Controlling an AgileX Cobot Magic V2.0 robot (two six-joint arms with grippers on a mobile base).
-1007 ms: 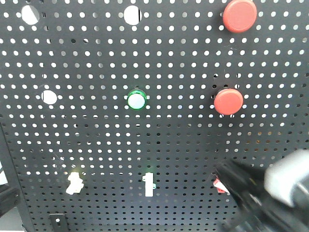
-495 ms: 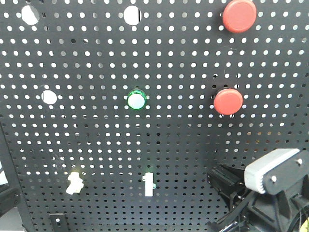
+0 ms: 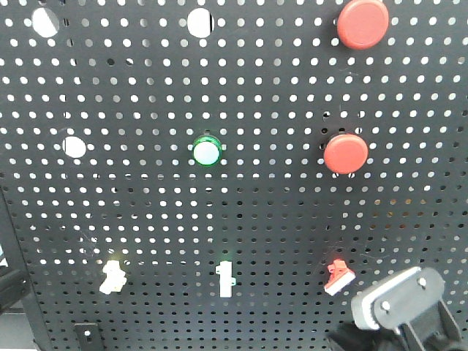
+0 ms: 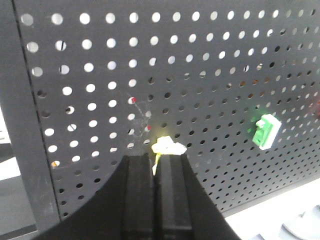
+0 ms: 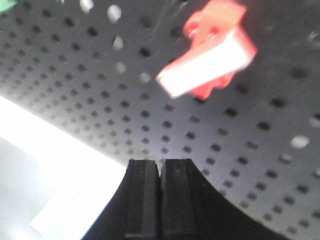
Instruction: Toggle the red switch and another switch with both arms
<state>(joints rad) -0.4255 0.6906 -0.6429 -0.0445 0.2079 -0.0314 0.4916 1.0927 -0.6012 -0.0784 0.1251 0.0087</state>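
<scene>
Left black gripper (image 4: 156, 160) is closed up empty with the small cream toggle switch (image 4: 169, 146) at its 12 o'clock, right black gripper (image 5: 160, 164) same deal, red white-tipped toggle switch (image 5: 210, 55) at 1 o'clock.

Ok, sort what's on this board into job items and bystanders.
Job: red switch, cream switch, left gripper, right gripper, both shut.
Bystanders: upper red push button, lower red push button, green-ringed button, white bar toggle.
</scene>
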